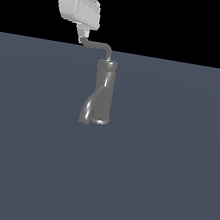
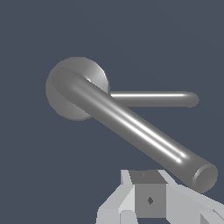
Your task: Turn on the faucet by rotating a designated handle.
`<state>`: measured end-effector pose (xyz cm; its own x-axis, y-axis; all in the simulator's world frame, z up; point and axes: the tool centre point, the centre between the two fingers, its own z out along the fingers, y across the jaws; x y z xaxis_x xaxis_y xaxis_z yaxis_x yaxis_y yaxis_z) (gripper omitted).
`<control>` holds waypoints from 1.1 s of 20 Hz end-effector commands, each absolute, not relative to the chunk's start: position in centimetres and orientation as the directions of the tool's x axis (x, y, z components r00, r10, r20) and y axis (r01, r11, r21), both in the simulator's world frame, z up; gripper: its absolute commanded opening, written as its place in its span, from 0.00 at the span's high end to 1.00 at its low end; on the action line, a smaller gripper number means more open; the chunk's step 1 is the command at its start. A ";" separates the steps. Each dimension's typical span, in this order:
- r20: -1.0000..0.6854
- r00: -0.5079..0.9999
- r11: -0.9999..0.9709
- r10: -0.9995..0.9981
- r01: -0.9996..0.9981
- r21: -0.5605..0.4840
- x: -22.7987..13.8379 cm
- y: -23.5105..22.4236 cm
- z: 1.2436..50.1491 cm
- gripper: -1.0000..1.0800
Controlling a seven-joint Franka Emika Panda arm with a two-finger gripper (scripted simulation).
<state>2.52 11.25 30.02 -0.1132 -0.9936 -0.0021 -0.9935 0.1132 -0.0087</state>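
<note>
Nearest the wrist camera sits the gripper [image 2: 151,199], a pale blocky body with one grey square pad facing up; whether its fingers are apart or together I cannot tell, since neither view shows the tips clearly. Just beyond it the handle [image 2: 131,124] runs as a thick-looking glossy rod, its blunt end lying close beside the claw; contact between them cannot be made out. At the rod's far end is the round collar of the faucet [image 2: 63,94]; a thinner rod juts sideways from behind it.

From the exterior view, the gripper [image 1: 82,30] hangs from the white hand over the tip of the handle [image 1: 96,45]; the rod runs away from the claw toward the exterior view's right and bends down into the faucet [image 1: 102,93], which stands upright on the flat grey floor [image 1: 170,183] below and beside the claw, its forked spout at the base.
</note>
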 end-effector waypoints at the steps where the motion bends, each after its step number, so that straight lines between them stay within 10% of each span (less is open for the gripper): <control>1: 0.000 -0.117 0.117 -0.993 -0.993 -0.003 1.6 10.5 30.0 1.00; 22: 0.000 -0.113 0.113 -0.994 -0.994 -0.002 -1.8 3.9 30.0 1.00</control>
